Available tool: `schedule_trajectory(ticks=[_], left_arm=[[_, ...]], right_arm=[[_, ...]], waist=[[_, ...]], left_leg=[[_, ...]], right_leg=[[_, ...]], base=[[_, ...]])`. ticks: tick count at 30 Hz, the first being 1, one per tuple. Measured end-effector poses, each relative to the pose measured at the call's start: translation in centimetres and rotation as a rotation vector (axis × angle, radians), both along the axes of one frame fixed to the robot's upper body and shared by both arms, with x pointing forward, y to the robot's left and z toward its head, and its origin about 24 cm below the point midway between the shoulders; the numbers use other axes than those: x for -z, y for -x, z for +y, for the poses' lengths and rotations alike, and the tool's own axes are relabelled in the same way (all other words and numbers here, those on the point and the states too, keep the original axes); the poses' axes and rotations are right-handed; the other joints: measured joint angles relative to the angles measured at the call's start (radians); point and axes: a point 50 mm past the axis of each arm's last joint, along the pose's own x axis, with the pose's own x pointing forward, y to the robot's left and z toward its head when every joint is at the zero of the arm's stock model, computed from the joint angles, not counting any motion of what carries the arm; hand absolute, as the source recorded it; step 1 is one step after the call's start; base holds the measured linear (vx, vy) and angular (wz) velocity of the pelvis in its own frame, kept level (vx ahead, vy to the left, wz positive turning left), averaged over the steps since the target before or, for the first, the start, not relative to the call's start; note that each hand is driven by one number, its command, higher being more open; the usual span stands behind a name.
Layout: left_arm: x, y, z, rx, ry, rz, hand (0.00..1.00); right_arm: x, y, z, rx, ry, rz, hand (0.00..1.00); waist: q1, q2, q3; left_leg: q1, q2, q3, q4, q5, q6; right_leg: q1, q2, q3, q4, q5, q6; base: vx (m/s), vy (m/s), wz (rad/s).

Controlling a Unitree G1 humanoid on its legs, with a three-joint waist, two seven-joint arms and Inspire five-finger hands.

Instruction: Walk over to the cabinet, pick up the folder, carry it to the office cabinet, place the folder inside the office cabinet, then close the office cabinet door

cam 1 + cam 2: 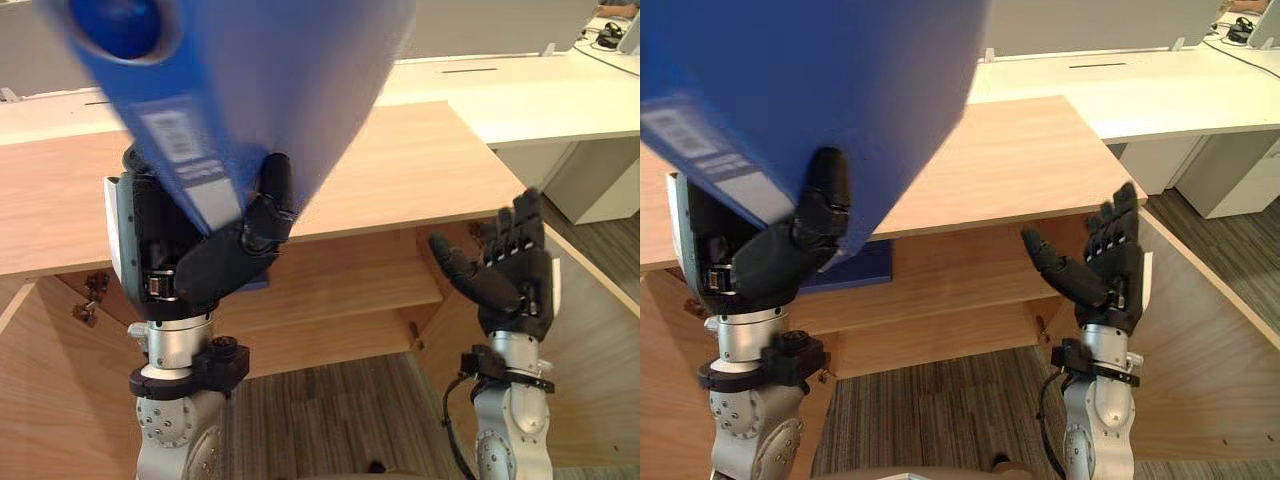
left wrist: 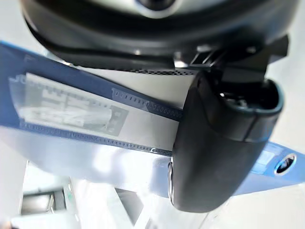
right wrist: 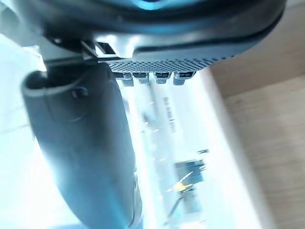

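The blue folder [image 1: 260, 80] is held up high, tilted, close in front of my head, its spine with a white label [image 2: 71, 114] facing me. My left hand [image 1: 215, 255] is shut on the folder's lower end, thumb [image 2: 219, 143] across the spine and fingers curled round the cover. Behind and below it stands the low wooden office cabinet [image 1: 420, 170] with both doors swung open and a shelf [image 1: 340, 280] inside with something blue on it. My right hand [image 1: 510, 280] is raised beside the cabinet's right opening, palm turned inward, fingers straight and open, holding nothing.
The cabinet's right door [image 1: 590, 340] stands open just right of my right hand; the left door [image 1: 50, 380] angles out at lower left. A white desk [image 1: 520, 95] runs behind the cabinet. Grey carpet [image 1: 330, 410] lies between the doors.
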Motion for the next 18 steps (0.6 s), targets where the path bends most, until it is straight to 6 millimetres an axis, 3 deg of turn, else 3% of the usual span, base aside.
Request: schedule_trajectory(ticks=[3, 9, 14, 18], left_arm=[[0.7, -0.2, 0.0, 0.087, 0.022, 0.047, 0.00], [4.3, -1.4, 0.2, 0.242, -0.020, 0.247, 0.00], [7.3, -1.8, 0.6, 0.339, -0.047, 0.422, 0.00], [7.6, -1.8, 1.0, 0.397, -0.071, 0.457, 0.00]], right_arm=[[-1.3, -0.7, 0.1, -0.048, 0.054, -0.054, 1.00], [-3.6, -1.9, 0.5, -0.171, 0.173, -0.145, 1.00], [-3.0, -2.6, 0.8, -0.287, 0.214, -0.106, 1.00], [-1.8, -3.8, 0.8, -0.386, 0.202, -0.037, 1.00]], waist=[[0.000, 0.000, 0.000], [0.004, 0.001, 0.001], [0.005, 0.002, 0.002], [0.008, 0.003, 0.003]], left_leg=[[0.000, -0.001, 0.000, 0.000, 0.000, 0.000], [-0.001, -0.001, -0.006, 0.000, 0.000, 0.000], [-0.008, -0.003, -0.021, 0.000, 0.000, 0.001], [-0.012, -0.005, -0.031, 0.000, 0.001, 0.001]], right_leg=[[0.000, 0.000, 0.000, 0.000, 0.000, 0.001], [0.003, -0.001, -0.007, 0.000, 0.001, 0.001], [0.005, -0.005, -0.025, 0.000, 0.001, 0.001], [0.006, -0.007, -0.033, -0.001, 0.001, 0.001]], base=[[0.00, 0.000, 0.00], [-0.01, -0.009, 0.02], [-0.01, -0.013, 0.09], [-0.01, -0.011, 0.07]])
